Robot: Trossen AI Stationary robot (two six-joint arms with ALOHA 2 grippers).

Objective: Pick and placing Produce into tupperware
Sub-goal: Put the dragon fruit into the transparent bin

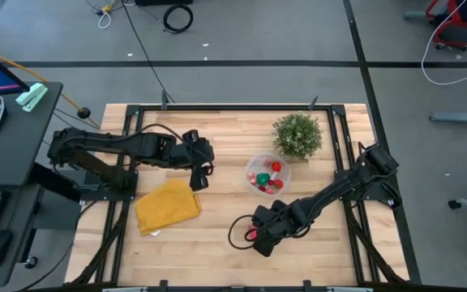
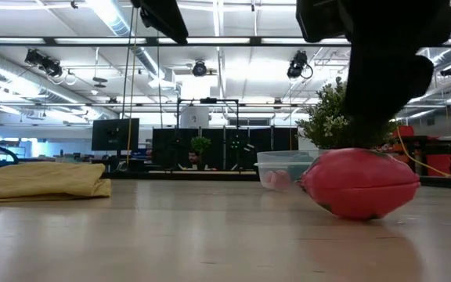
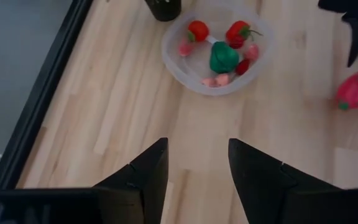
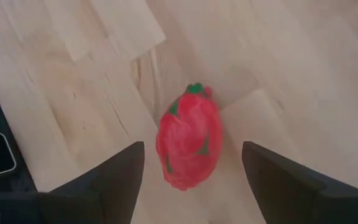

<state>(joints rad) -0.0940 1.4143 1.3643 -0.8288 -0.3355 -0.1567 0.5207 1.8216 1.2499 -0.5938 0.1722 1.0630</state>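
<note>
A round clear container [image 1: 267, 173] stands on the table right of centre and holds several small red, pink and green produce pieces [image 3: 224, 56]. A larger red piece with green marks [image 4: 189, 146] lies on the table nearer the front edge; it also shows in the low view [image 2: 358, 184]. My right gripper [image 4: 191, 186] is open over this piece, one finger on each side of it with a gap at both. My left gripper [image 3: 197, 168] is open and empty above the table, left of the container [image 3: 213, 50].
A bushy green potted plant [image 1: 297, 134] stands just behind the container. A folded yellow cloth [image 1: 167, 205] lies at the front left. A black frame [image 1: 233, 107] runs along the table's edges. Bare wood lies between the cloth and the red piece.
</note>
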